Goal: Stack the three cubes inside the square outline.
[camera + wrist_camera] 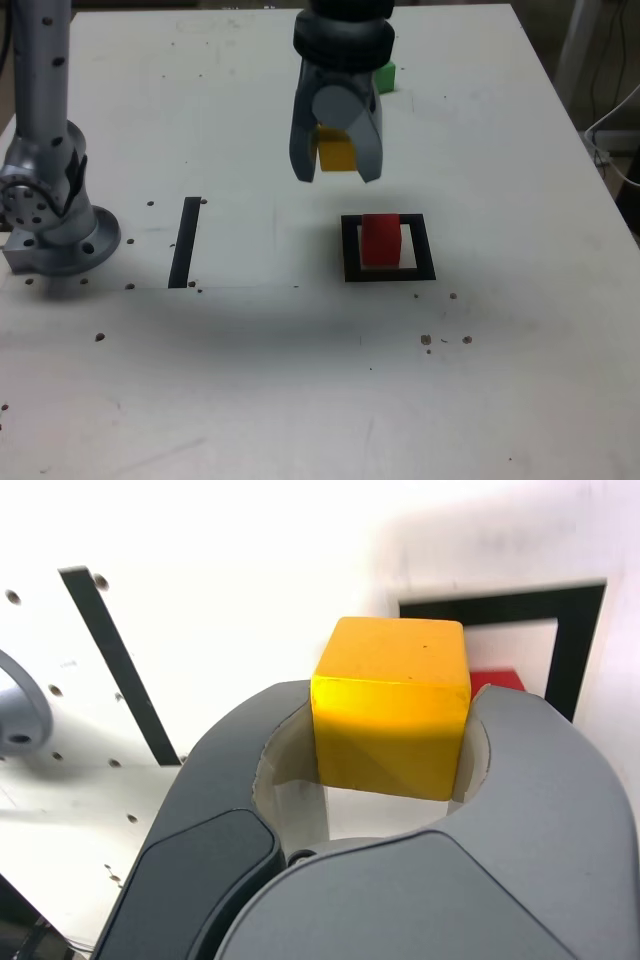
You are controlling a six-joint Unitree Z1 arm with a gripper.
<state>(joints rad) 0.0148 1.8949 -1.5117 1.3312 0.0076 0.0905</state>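
The broad white tabletop (250, 380), dotted with small dark holes, spans the exterior view. At its 12 o'clock hangs the dark grey curved two-jawed gripper (336, 150), clamped on a solid yellow cube (337, 152) held in the air. The flat black square outline with a white centre (427, 262) lies at about 3 o'clock from the straight black strip (184, 243). Inside the outline sits a solid red cube (381, 241), at 5 o'clock from the gripper. A solid green cube (385, 78), partly hidden behind the gripper, shows at its 1 o'clock.
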